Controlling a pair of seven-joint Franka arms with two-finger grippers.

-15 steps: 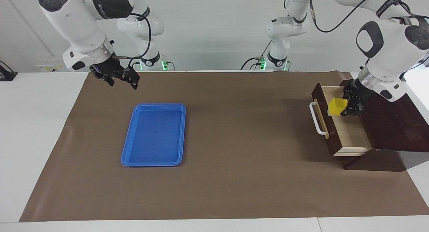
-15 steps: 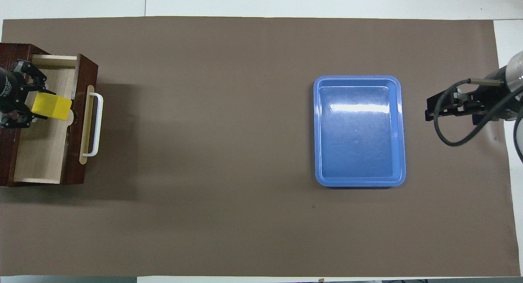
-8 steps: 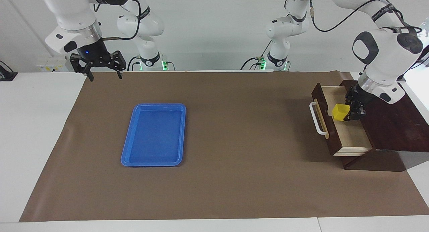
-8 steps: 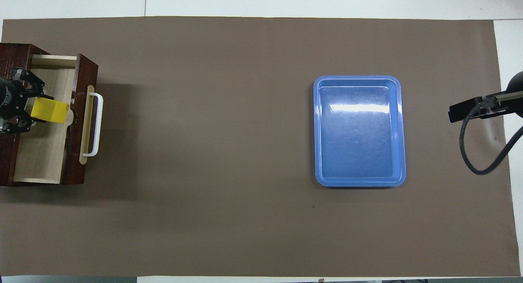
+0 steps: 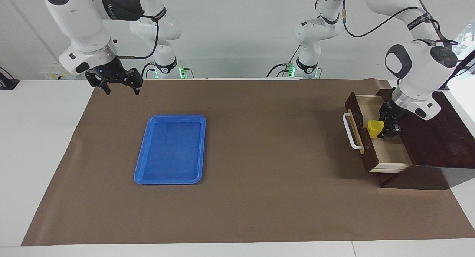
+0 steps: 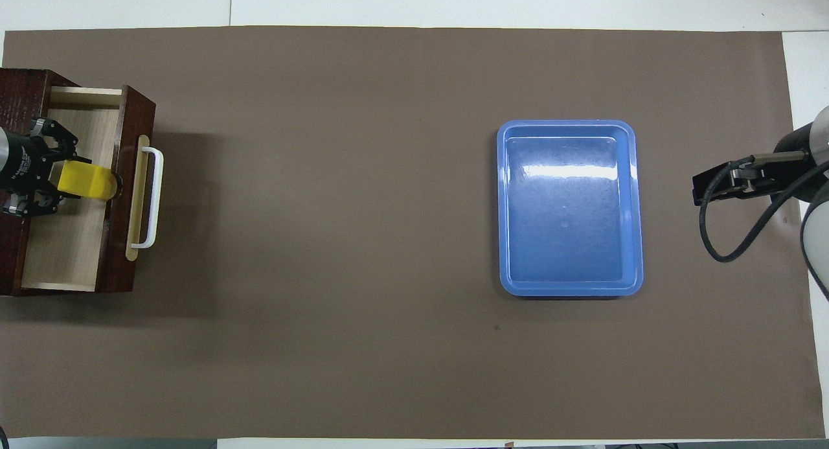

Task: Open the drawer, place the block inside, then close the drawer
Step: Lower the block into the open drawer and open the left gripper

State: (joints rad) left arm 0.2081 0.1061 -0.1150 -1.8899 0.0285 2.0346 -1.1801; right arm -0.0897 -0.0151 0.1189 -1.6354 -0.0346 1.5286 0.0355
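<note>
The drawer (image 5: 391,153) of the dark wooden box (image 5: 438,138) stands pulled out, its white bar handle (image 5: 350,132) facing the table's middle. It also shows in the overhead view (image 6: 68,254). My left gripper (image 5: 382,131) reaches down into the drawer and is shut on the yellow block (image 5: 374,127), which sits low between the drawer walls, close to the drawer front. In the overhead view the block (image 6: 84,181) is held in the left gripper (image 6: 65,180). My right gripper (image 5: 122,89) is open and empty in the air over the mat near the right arm's end.
A blue plastic tray (image 5: 169,182) lies empty on the brown mat toward the right arm's end, also in the overhead view (image 6: 570,291). The wooden box stands at the left arm's end of the table.
My left gripper has lowered the block down into the drawer. My right gripper has swung away from the tray toward the right arm's end and turned.
</note>
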